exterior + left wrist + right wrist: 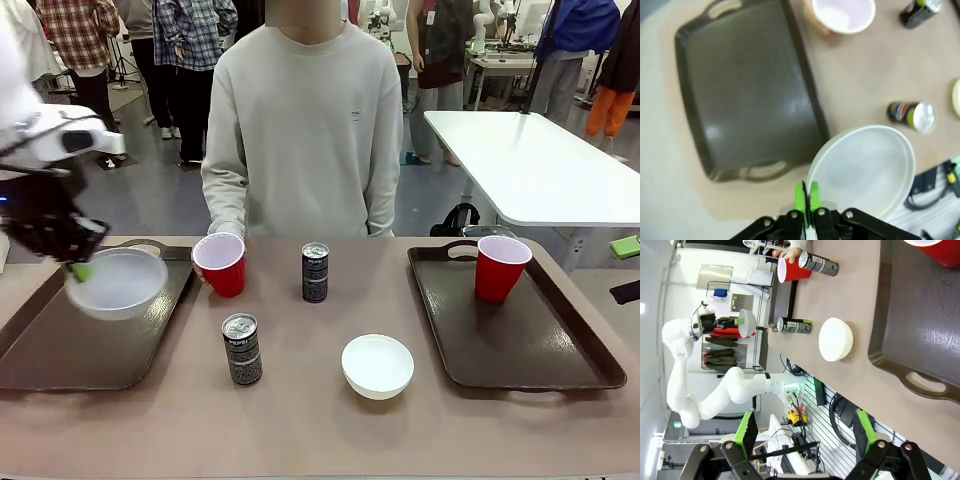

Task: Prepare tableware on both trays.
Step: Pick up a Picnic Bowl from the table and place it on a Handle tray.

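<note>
My left gripper point(80, 268) is shut on the rim of a shallow white bowl point(118, 282), holding it tilted high up by the near right corner of the left tray point(60, 345). In the left wrist view the green fingertips point(801, 197) pinch the bowl point(865, 170) near the tray point(750, 90). A person's hand rests at a red cup point(220, 264) beside that tray. Two dark cans point(315, 272) point(241, 348) and a second white bowl point(377, 365) stand mid-table. Another red cup point(500, 267) stands on the right tray point(520, 345). My right gripper point(805, 432) is open and off the table's edge.
The person in a light sweater stands at the far side, between the two trays. A white table point(540, 160) stands behind on the right. Cables and a rack show below the table edge in the right wrist view.
</note>
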You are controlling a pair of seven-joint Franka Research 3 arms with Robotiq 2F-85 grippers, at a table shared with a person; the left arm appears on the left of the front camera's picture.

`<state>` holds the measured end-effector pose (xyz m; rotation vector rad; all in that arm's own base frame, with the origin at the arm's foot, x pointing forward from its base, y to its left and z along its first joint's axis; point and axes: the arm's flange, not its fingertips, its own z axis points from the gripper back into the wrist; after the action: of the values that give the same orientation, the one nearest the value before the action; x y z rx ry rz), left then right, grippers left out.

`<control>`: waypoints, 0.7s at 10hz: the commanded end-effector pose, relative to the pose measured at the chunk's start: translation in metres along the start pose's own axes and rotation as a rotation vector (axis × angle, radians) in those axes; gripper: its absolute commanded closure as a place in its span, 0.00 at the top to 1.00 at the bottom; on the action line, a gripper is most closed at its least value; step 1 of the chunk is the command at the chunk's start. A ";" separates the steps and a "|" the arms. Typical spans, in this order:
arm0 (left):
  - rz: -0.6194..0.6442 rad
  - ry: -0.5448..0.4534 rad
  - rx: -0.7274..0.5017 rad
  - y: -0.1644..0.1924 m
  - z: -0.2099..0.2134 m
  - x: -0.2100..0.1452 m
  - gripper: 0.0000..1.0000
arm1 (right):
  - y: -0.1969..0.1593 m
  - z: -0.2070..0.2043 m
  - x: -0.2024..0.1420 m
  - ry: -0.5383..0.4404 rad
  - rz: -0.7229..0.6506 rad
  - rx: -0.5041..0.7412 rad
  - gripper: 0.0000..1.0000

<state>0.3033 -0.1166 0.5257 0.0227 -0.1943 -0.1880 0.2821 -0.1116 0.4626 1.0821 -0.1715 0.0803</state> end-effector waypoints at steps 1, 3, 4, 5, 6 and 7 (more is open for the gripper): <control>-0.011 -0.003 0.028 0.023 0.013 -0.036 0.04 | 0.000 0.000 0.001 -0.006 0.005 0.022 1.00; 0.010 -0.013 0.039 0.029 0.013 -0.035 0.04 | 0.000 0.000 0.001 -0.006 0.005 0.022 1.00; 0.041 -0.011 0.050 0.033 0.005 -0.028 0.04 | 0.000 0.000 0.001 -0.006 0.005 0.022 1.00; 0.089 -0.011 0.062 0.043 -0.002 -0.018 0.04 | 0.000 0.000 0.001 -0.006 0.005 0.022 1.00; 0.135 -0.024 0.080 0.053 -0.008 -0.010 0.04 | 0.000 0.000 0.001 -0.006 0.005 0.022 1.00; 0.168 -0.040 0.106 0.062 -0.023 0.004 0.04 | 0.000 0.000 0.001 -0.006 0.005 0.022 1.00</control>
<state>0.3026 -0.0589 0.5202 0.0693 -0.2190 -0.0677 0.2821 -0.1117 0.4626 1.0822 -0.1716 0.0802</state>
